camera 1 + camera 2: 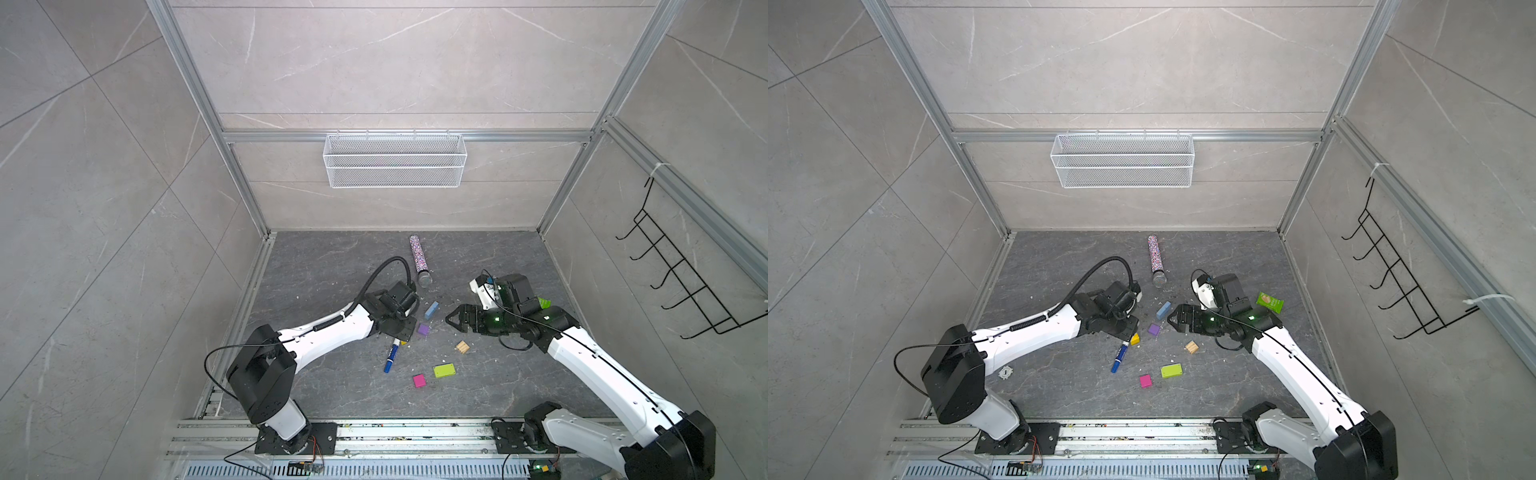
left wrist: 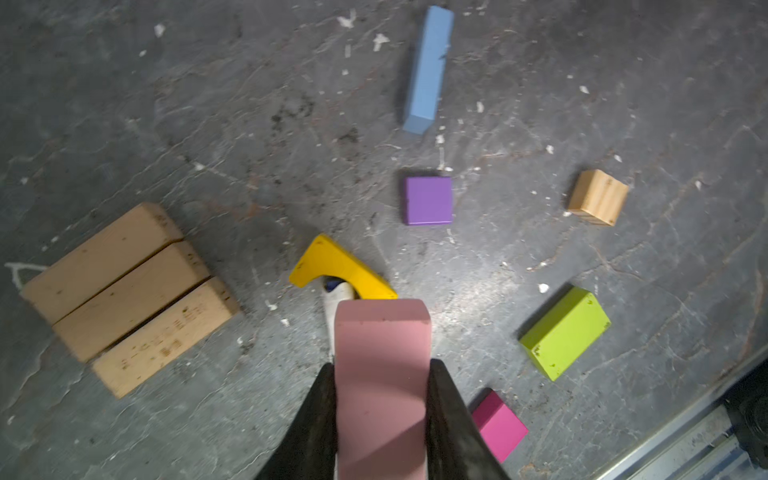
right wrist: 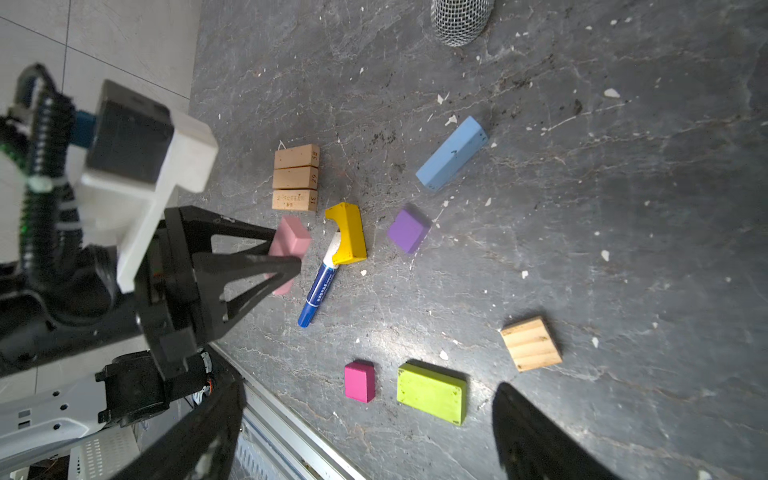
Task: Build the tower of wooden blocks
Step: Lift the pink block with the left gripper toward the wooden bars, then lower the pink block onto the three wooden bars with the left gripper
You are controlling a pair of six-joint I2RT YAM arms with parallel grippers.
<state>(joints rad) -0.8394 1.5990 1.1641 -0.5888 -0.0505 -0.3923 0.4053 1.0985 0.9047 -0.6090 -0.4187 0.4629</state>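
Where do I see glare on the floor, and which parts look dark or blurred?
Left wrist view: a bright glare patch on the floor between yellow arch and green block, corners dim. Right wrist view: glare beside the magenta block; the fingers of the right gripper are dark and blurred. Both top views: even light, no glare.

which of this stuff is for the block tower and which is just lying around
For the tower: tan bars, pink block, yellow arch, purple block, light-blue bar, tan cube, lime-green block, magenta block.
Just lying about: marker pen, glittery tube, green packet.
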